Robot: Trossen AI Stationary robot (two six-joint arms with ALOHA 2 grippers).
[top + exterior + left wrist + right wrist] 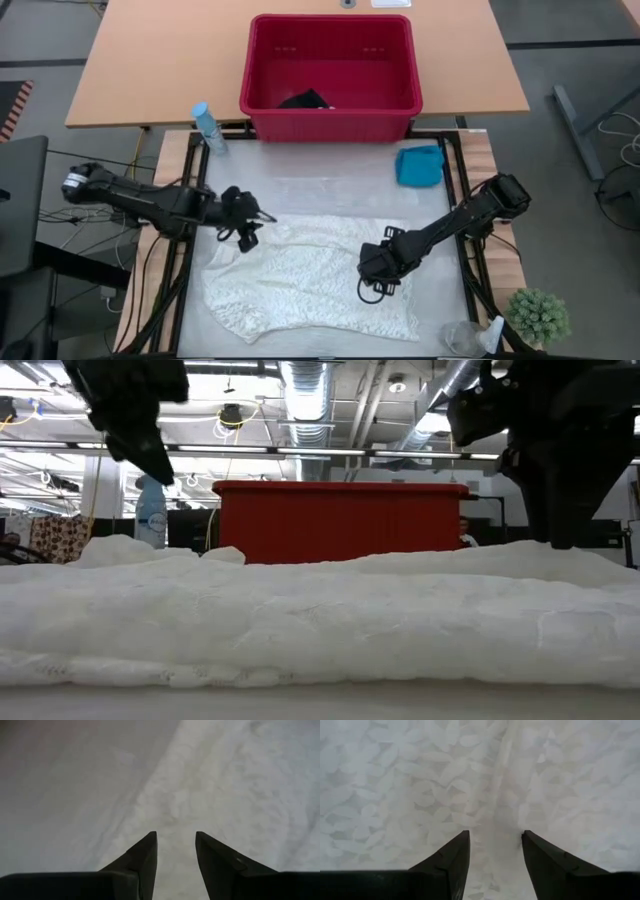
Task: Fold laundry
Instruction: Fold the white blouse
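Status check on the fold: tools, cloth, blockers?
Left tool open at white cloth's upper-left edge. Right tool open over its right half. Cloth flat, unfolded. Nothing in the way.

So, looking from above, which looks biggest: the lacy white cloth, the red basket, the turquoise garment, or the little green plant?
1. Cream-white lacy cloth
2. Red plastic basket
3. Green potted plant
4. Turquoise-blue garment
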